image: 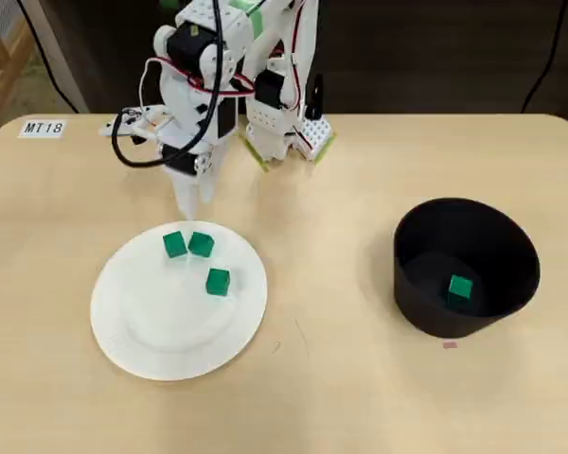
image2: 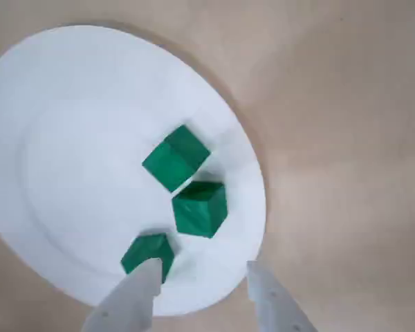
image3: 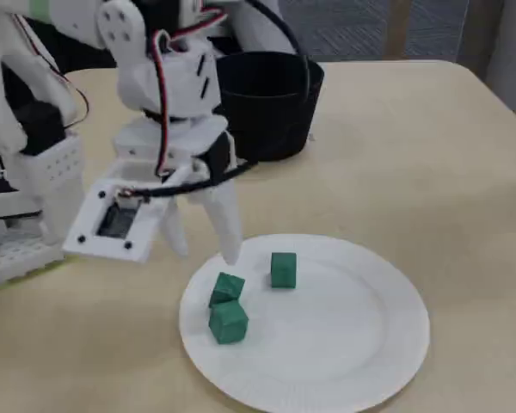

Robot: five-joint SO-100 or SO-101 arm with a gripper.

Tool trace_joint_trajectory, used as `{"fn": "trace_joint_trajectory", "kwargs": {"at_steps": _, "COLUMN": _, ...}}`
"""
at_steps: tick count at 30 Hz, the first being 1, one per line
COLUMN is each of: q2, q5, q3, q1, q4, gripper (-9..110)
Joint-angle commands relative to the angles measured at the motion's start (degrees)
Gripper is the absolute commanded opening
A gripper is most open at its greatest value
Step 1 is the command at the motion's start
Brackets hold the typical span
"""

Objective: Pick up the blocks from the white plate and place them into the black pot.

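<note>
Overhead: three blocks (image: 200,244) on the plate (image: 142,331) at left; one (image: 460,288) in the pot (image: 417,284) at right

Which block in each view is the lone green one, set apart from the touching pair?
Overhead view: lone block, lower right of the pair, toward the plate's centre.
Wrist view: lone block, bottom, by the left fingertip of the open gripper.
Fixed view: lone block, right of the pair.
Shared landmark: the white plate under all three.

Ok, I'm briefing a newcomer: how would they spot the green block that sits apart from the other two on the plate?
Find the white plate in the overhead view. Three green blocks lie on it; two touch near its top edge. The lone block sits below and right of them, touching neither.
</note>
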Motion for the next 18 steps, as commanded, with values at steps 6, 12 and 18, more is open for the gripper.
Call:
{"fn": "trace_joint_trajectory", "kwargs": {"at_steps": 6, "q2": -10.63, "q5": -2.11, "q3": -11.43, "q1": -0.53, "q4": -1.76, "gripper": 28}}
{"fn": "trace_joint_trajectory", "kwargs": {"at_steps": 12, "q2": -15.38, "q5": -2.11, "q3": -16.17, "q1": -0.88, "q4": 0.35, "gripper": 29}}
{"fn": "trace_joint_trajectory", "kwargs": {"at_steps": 18, "q2": -16.17, "q5": -1.67, "q3": -16.08, "q1": -2.46, "q4": 2.99, "gripper": 30}}
